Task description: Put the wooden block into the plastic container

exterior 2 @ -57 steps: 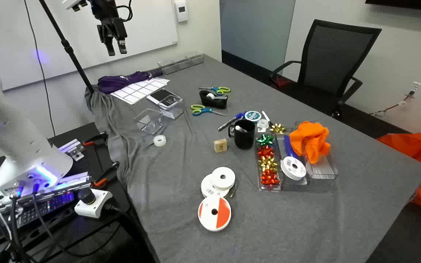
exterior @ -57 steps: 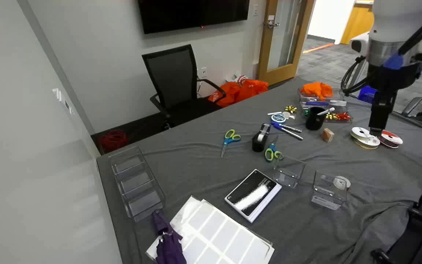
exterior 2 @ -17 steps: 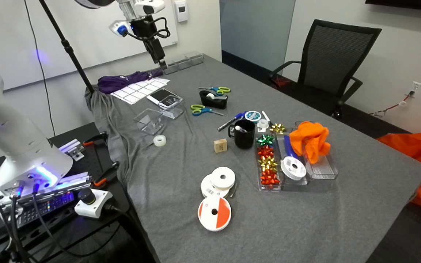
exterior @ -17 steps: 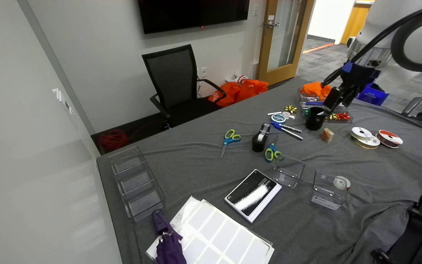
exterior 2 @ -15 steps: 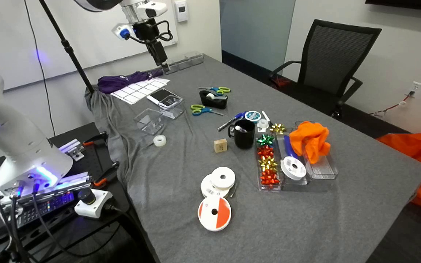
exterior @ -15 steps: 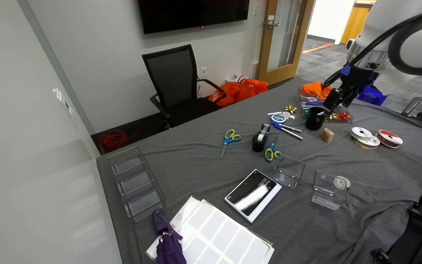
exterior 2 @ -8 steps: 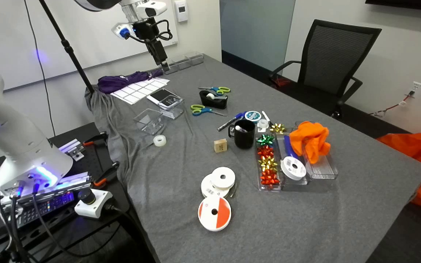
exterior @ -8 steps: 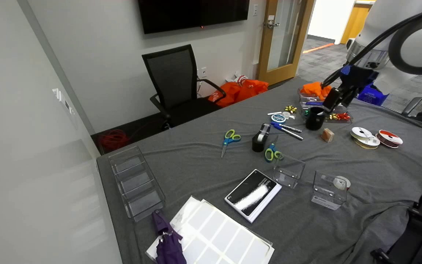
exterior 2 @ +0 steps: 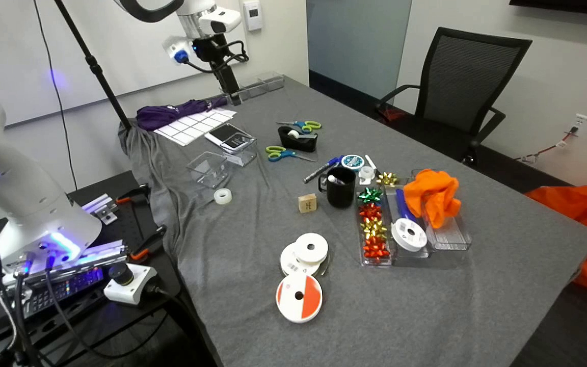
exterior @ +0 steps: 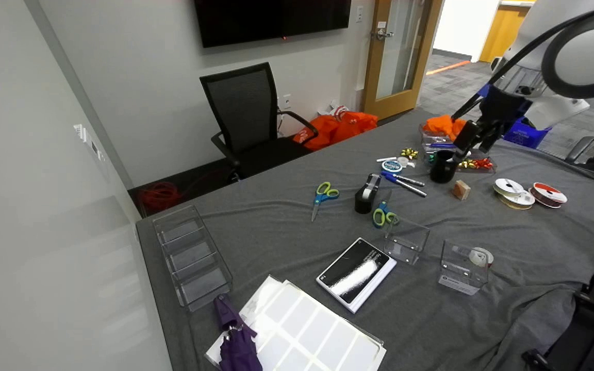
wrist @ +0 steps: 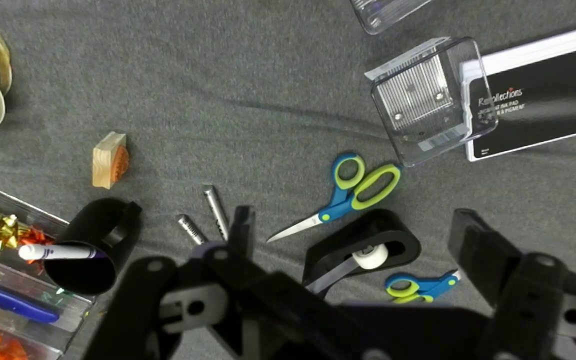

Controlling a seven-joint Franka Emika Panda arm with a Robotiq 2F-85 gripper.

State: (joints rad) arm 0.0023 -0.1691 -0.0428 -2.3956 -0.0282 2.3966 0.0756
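Note:
The small wooden block (exterior: 461, 190) lies on the grey cloth near the black mug; it is light wood with an orange-brown face. It also shows in an exterior view (exterior 2: 307, 203) and at left in the wrist view (wrist: 104, 162). Two small clear plastic containers stand on the cloth: one beside the black-and-white box (wrist: 433, 95), another near the white tape roll (exterior: 463, 268). I cannot tell which is meant; both look empty. My gripper (wrist: 353, 225) is open and empty in the air, tilted, with the tape dispenser below between its fingertips. The block is outside the jaws.
The black mug (exterior 2: 341, 187) holding a marker stands close to the block, beside trays of bows (exterior 2: 373, 224). Ribbon spools (exterior 2: 303, 255), scissors (wrist: 353, 192), the tape dispenser (wrist: 363, 250), pens (exterior: 405, 183) and a divided clear tray (exterior: 194, 257) also lie on the table.
Since 3.8 s ago the arm has swung and the gripper has tilted and come lower. In the last half second it has shifted only slightly. The block and containers have not moved.

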